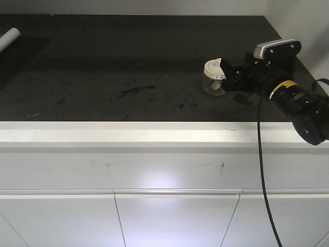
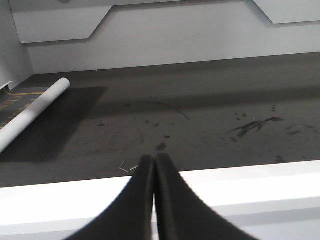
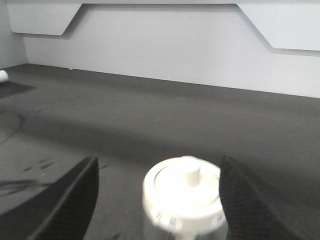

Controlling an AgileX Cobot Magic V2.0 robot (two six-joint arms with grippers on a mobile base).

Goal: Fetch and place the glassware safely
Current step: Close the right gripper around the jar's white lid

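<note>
Here the right gripper [image 3: 159, 161] stands wide, its fingers at 9 and 3 o'clock of the jar [image 3: 182, 192], likely so a squeeze catches the glass squarely. The jar sits toward 3 o'clock on the worktop [image 1: 103, 62]. The left gripper [image 2: 154, 165] is pressed closed.

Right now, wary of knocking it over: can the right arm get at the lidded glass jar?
Likely yes: the right gripper is open with the jar between its fingers, nothing blocking.
</note>
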